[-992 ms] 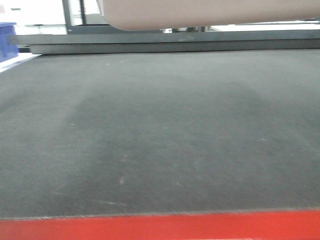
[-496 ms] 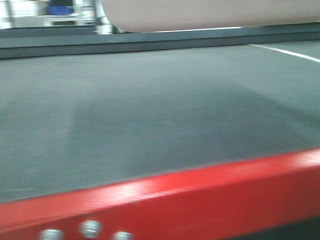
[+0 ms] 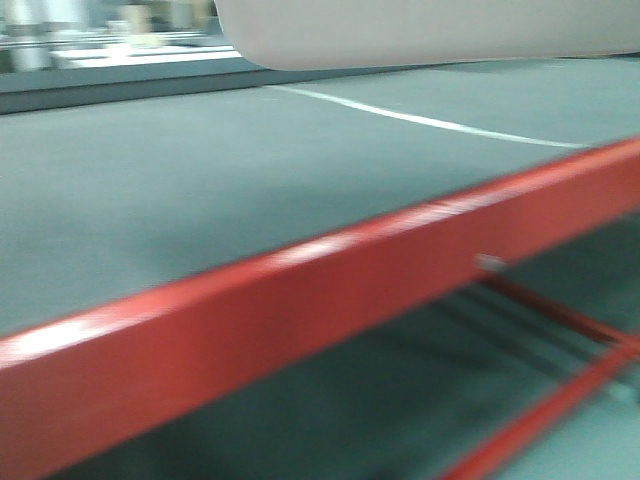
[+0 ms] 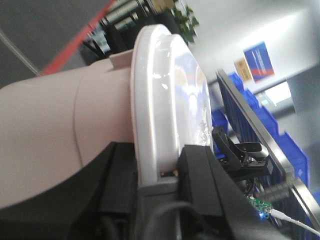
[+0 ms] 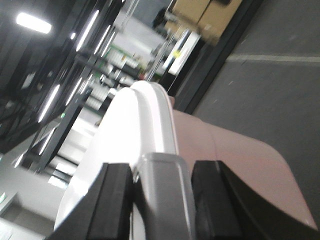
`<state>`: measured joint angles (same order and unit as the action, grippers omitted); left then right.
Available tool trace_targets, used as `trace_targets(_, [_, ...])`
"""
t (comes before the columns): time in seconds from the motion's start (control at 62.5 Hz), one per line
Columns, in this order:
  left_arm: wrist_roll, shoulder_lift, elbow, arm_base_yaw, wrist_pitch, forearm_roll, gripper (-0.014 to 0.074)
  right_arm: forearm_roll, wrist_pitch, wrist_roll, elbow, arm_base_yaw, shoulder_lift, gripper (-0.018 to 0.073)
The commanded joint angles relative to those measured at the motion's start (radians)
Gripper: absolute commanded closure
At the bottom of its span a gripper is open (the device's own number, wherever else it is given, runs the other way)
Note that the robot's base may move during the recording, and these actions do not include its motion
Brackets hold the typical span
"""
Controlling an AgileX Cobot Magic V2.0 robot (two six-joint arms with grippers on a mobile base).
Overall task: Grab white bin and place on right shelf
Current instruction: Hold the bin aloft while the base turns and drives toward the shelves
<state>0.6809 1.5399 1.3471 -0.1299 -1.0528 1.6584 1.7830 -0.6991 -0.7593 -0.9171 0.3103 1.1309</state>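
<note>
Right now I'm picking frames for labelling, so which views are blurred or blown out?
Front-facing view: motion-smeared, the red rail streaked with soft glare, the white bin fuzzy at its edge. Left wrist view: sharp, with bright highlights on the lid. Right wrist view: lid washed out to white, background soft.

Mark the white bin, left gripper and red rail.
white bin [image 4: 45, 135]: left wrist view, pinkish side wall.
left gripper [image 4: 159, 172]: left wrist view, midway between its fingertips.
red rail [image 3: 300, 300]: front-facing view, front face.
</note>
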Motion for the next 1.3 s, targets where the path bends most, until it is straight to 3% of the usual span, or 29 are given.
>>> trace_targets(0.0, [0.029,-0.048,0.038,-0.042,-0.275,0.06,0.0723,0.101,-0.104,0.004,-0.041,-0.024,-0.035,0.0502])
trace_targets(1.28, [0.029,-0.048,0.038,-0.042,-0.274,0.06,0.0723,0.101,-0.098,0.004,-0.041,-0.024,-0.035,0.0502])
